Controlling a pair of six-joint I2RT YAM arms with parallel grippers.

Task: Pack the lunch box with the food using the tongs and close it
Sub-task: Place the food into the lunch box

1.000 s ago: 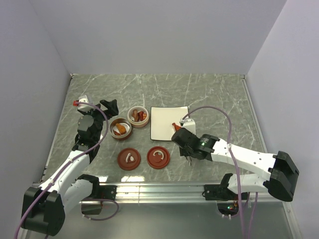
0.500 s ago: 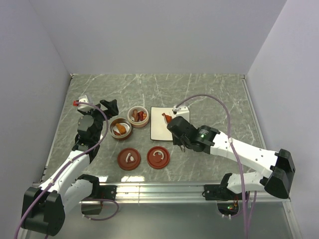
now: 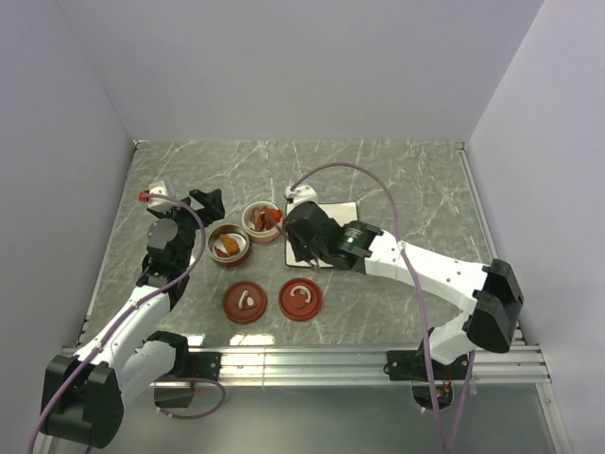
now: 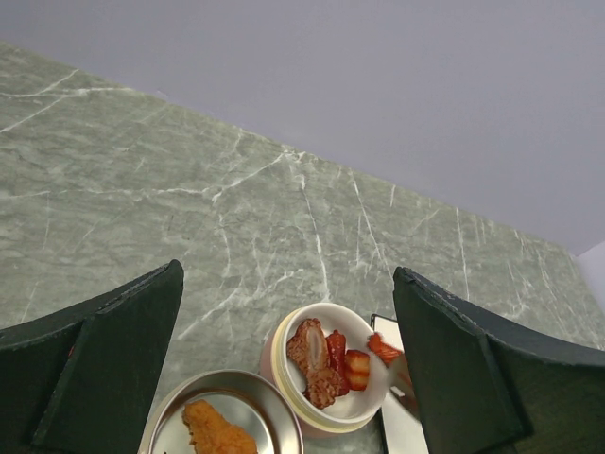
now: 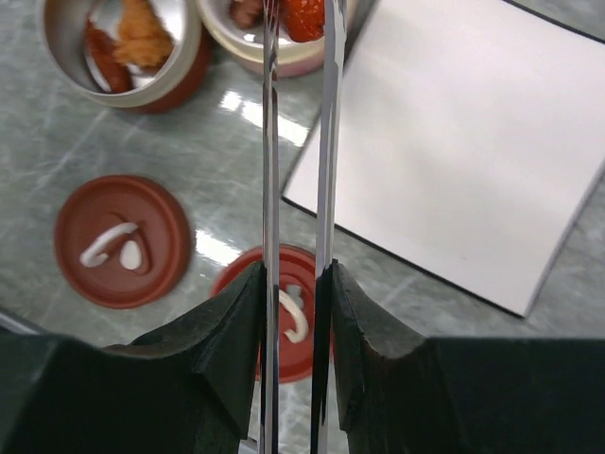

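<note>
My right gripper (image 3: 304, 244) (image 5: 295, 284) is shut on the thin silver tongs (image 5: 326, 142). The tong tips pinch a red piece of food (image 3: 275, 218) (image 4: 383, 348) (image 5: 304, 17) right at the rim of the lunch box's cream bowl (image 3: 253, 232) (image 4: 284, 378) (image 5: 284, 59), on its plate side. That bowl holds brown and red pieces. The steel-lined bowl (image 3: 214, 248) (image 5: 180, 66) beside it holds orange-brown food. My left gripper (image 3: 203, 200) (image 4: 288, 274) hangs open just left of the bowls, holding nothing.
Two red-brown lids (image 3: 244, 302) (image 3: 301, 299) with white handles lie in front of the bowls. The white plate (image 3: 340, 214) (image 5: 454, 151) lies right of the bowls, partly under my right arm. Walls close in the table on the left, back and right.
My right arm swung left from the plate's near edge across the plate to the cream bowl, carrying the red piece in the tongs. The left arm stayed still.
</note>
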